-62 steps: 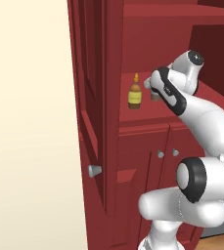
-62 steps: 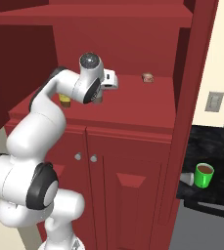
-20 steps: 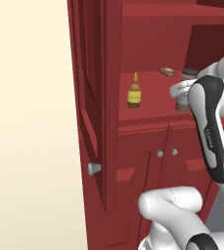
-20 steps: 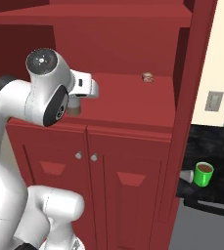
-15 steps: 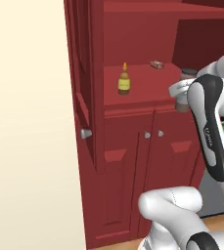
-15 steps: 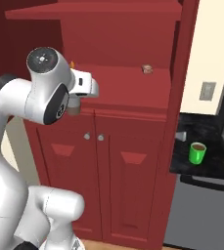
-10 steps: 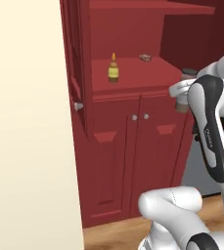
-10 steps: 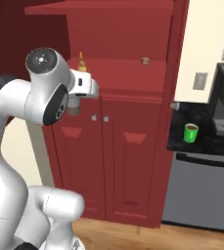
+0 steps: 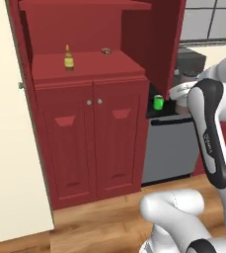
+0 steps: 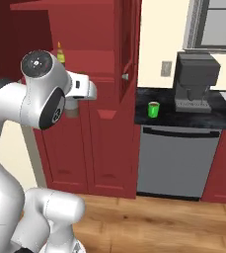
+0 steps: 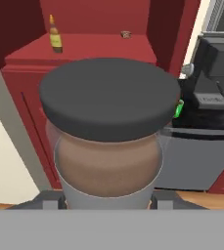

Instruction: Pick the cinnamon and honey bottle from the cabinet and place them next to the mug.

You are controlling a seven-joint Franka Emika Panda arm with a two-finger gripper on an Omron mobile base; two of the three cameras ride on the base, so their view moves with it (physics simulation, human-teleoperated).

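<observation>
My gripper [image 11: 108,196] is shut on the cinnamon [image 11: 108,158], a brown jar with a dark grey cap that stands close before the hand camera. In the right base view the gripper [image 10: 73,109] holds the cinnamon [image 10: 73,113] in the air in front of the cabinet [image 10: 99,148]. The honey bottle [image 9: 68,58] stands upright on the cabinet's open shelf, and shows again as honey bottle [image 10: 60,53] and honey bottle [image 11: 55,35]. To the right of the cabinet [image 9: 85,128], the green mug [image 9: 158,102] sits on the black counter; mug [image 10: 154,109].
A small pinkish-brown lump [image 9: 105,50] lies on the shelf right of the honey bottle. The cabinet's right door [image 10: 127,44] hangs open over the counter's left end. A dark coffee machine [image 10: 196,81] stands right of the mug. A grey dishwasher front [image 10: 178,158] is below the counter.
The base has driven back and to the right, so the cabinet looks smaller and the counter with mug and coffee machine has come into view. The arm keeps its pose with the jar.
</observation>
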